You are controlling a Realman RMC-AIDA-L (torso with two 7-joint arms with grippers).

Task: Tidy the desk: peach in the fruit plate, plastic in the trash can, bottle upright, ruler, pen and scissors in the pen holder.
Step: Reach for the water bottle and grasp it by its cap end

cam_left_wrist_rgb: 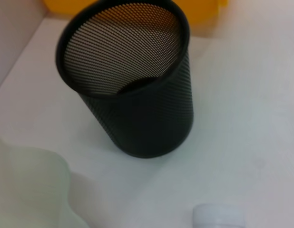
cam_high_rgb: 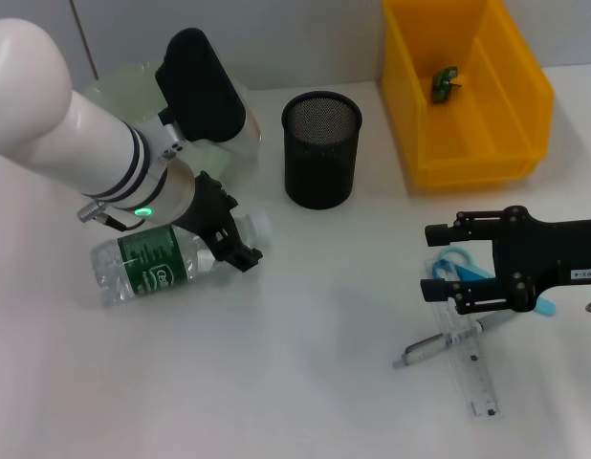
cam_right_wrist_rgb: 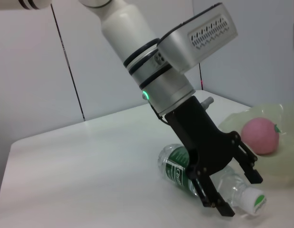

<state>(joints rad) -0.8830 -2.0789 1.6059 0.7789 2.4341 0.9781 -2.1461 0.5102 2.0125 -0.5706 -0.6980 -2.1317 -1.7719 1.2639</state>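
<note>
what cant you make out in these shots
- Fruit plate, head view: mostly hidden behind the left arm.
- Peach: seen only in the right wrist view.
- Scissors, head view: blades covered by the right gripper.
- Bottle, left wrist view: only the cap, cut off by the edge.

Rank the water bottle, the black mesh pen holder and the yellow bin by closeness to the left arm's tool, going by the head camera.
Measured from the left tool:
1. Water bottle, lying directly beneath it.
2. Pen holder, toward the middle back.
3. Yellow bin, far right back.
</note>
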